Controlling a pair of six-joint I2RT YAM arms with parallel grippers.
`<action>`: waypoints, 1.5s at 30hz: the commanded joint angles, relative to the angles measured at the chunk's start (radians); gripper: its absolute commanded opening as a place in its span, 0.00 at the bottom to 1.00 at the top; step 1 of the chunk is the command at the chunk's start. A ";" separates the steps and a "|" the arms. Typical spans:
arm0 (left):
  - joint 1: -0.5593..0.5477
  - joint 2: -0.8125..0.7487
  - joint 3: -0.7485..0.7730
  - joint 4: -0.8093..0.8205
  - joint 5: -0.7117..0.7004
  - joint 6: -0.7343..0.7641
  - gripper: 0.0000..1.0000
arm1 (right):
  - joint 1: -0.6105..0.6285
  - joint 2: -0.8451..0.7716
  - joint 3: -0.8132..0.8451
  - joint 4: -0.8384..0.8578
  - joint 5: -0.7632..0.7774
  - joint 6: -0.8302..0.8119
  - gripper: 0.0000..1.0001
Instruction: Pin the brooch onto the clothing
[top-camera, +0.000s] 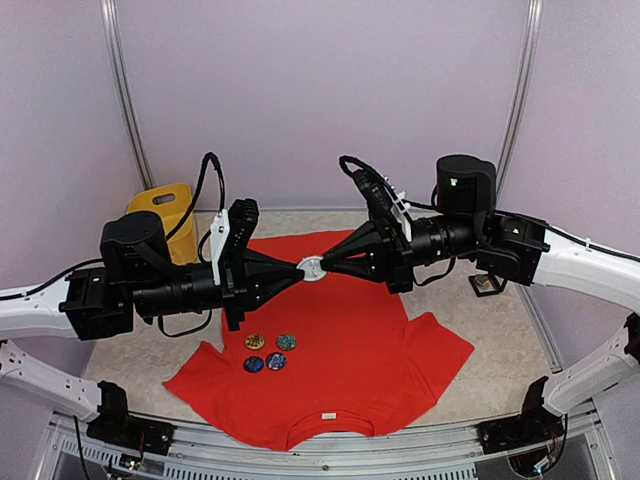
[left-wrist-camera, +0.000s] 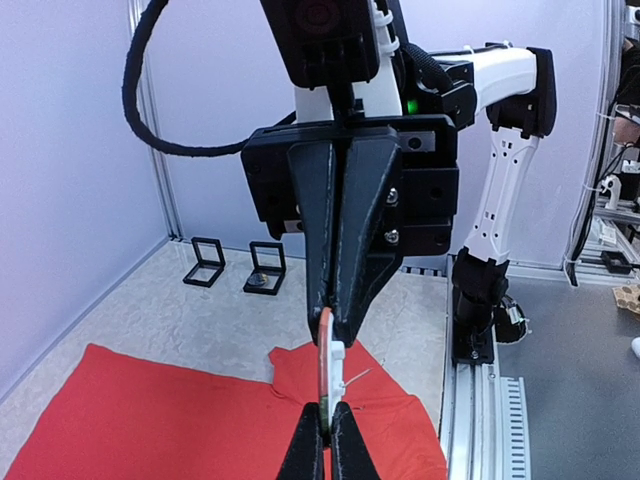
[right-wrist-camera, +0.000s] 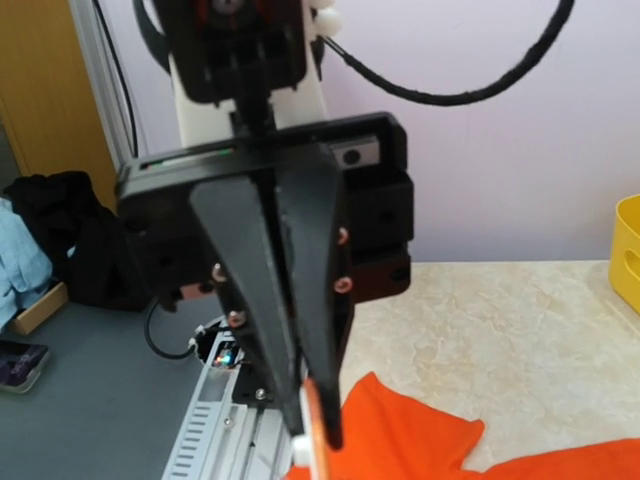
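- Brooch (top-camera: 311, 268), a small white disc, hangs in mid-air above the middle of the red T-shirt (top-camera: 350, 350), which lies flat on the table (top-camera: 500, 340).
- Tip to tip, the left gripper (top-camera: 298, 271) and right gripper (top-camera: 325, 266) each pinch an opposite edge of it.
- Left wrist view: its thin pin (left-wrist-camera: 356, 378) juts sideways.
- Risk: one arm pulling or twisting could tear the disc from the other's narrow grip, dropping it among four loose badges (top-camera: 266, 353) near left.
- Risk: lowered tilted, the pin may bend or skate off the cloth.
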 joint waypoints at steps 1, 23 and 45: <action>-0.005 0.012 -0.023 0.034 -0.037 -0.016 0.08 | -0.010 0.011 -0.015 -0.017 0.064 0.015 0.00; 0.547 0.384 -0.401 0.028 -0.304 -0.603 0.57 | -0.384 0.234 -0.534 0.261 0.226 0.507 0.00; 0.279 0.307 -0.344 0.257 -0.345 -0.221 0.65 | -0.386 0.142 -0.575 0.240 0.284 0.420 0.00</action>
